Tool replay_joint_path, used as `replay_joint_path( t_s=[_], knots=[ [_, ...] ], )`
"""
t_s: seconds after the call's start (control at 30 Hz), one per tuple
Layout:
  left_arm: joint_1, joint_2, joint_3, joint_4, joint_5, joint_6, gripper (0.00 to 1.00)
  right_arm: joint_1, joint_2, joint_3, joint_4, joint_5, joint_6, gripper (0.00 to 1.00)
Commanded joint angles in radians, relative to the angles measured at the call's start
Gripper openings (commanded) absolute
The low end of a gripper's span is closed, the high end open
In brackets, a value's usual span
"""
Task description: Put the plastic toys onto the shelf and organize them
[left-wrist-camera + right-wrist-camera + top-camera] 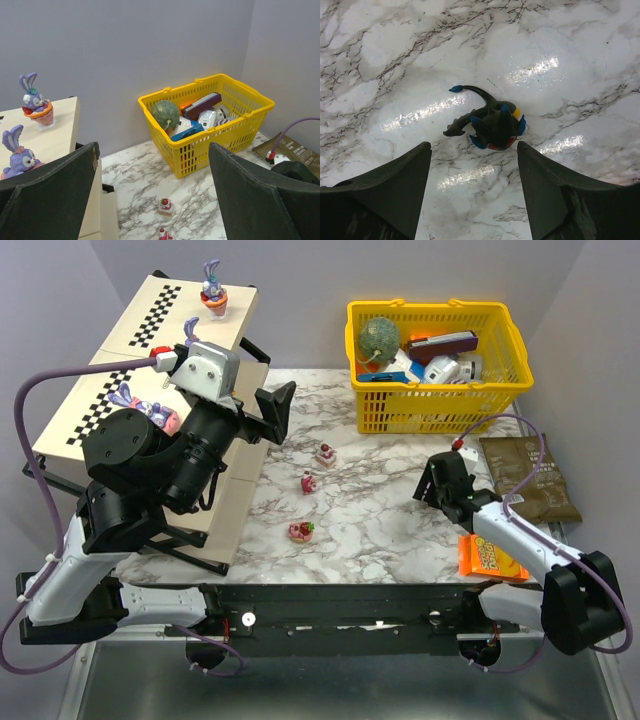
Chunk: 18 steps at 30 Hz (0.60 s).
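The shelf [230, 325] slants up at the left, beige with checkered strips. Purple-eared rabbit toys stand on it: one at the top [212, 285], two lower [150, 408]. The left wrist view shows two rabbits [35, 102] [17, 150] on the shelf [55, 130]. My left gripper [275, 410] [152, 150] hangs open above the shelf's right edge, holding nothing. Three small pink-red toys [326, 454] [308, 481] [301, 531] lie on the marble. My right gripper [437, 480] [474, 147] is open, low over the table. A black and blue toy [492, 125] lies just ahead of its fingertips, untouched.
A yellow basket [430, 405] [210, 125] with a green ball and boxes stands at the back right. A brown packet [527, 475] and an orange snack packet [488, 558] lie at the right edge, beside the right arm.
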Motion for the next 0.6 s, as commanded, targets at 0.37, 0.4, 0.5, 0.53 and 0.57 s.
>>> replay_joint_path(
  t_s=[0.37, 0.4, 0.5, 0.53, 0.57],
  knots=[
    [0.003, 0.013, 0.034, 0.003, 0.016, 0.003, 0.99, -0.090, 0.079, -0.011, 0.108, 0.002, 0.005, 0.76],
    [0.003, 0.016, 0.036, 0.004, 0.016, 0.006, 0.99, -0.090, 0.086, -0.011, 0.107, -0.005, 0.011, 0.75],
    [0.003, 0.016, 0.034, 0.004, 0.011, 0.007, 0.99, -0.091, 0.094, -0.014, 0.105, -0.023, 0.040, 0.74],
    [0.003, 0.016, 0.034, 0.004, 0.010, 0.007, 0.99, -0.091, 0.094, -0.017, 0.101, -0.029, 0.052, 0.73],
    [0.003, 0.016, 0.033, 0.003, 0.008, 0.006, 0.99, -0.091, 0.091, -0.018, 0.099, -0.035, 0.077, 0.73]
  ],
)
